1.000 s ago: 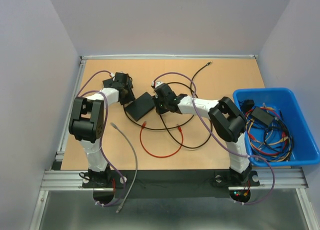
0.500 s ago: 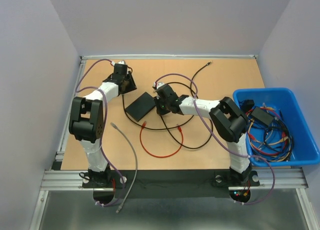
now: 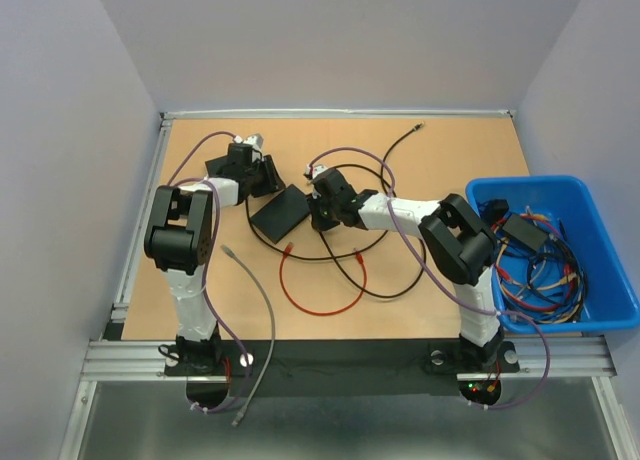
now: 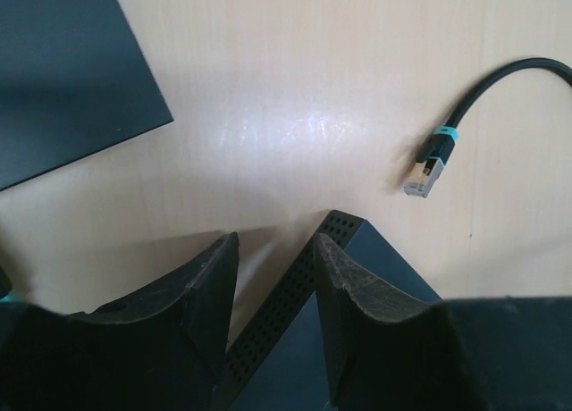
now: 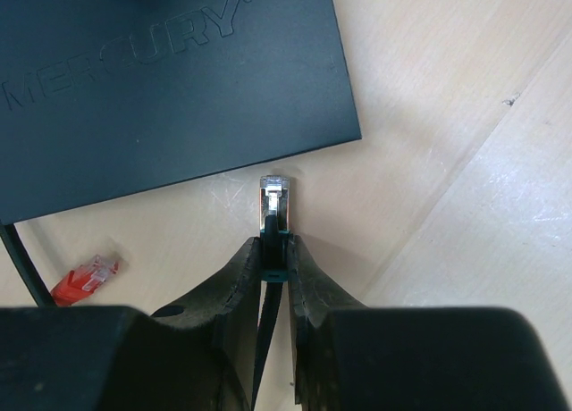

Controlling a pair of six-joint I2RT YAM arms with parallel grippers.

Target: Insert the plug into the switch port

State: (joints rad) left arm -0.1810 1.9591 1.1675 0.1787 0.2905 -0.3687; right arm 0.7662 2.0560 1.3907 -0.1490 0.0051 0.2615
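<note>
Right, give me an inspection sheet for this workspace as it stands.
Surface: light wooden table, scuffed in places.
Job's things: black switch lying flat; plug with a teal collar, its tip just short of the switch's edge, not inserted.
Clutter: blue bin at the right, holding a tangle of cables; perforated black box at the left.
Grippers: left gripper with jaws apart over the perforated black box's corner; right gripper shut on the plug.
Cables: red cable looped mid-table; grey cable hanging over the near edge; loose plug on a black lead, lying free.
Surroundings: plain grey walls on three sides; nothing else seen.
</note>
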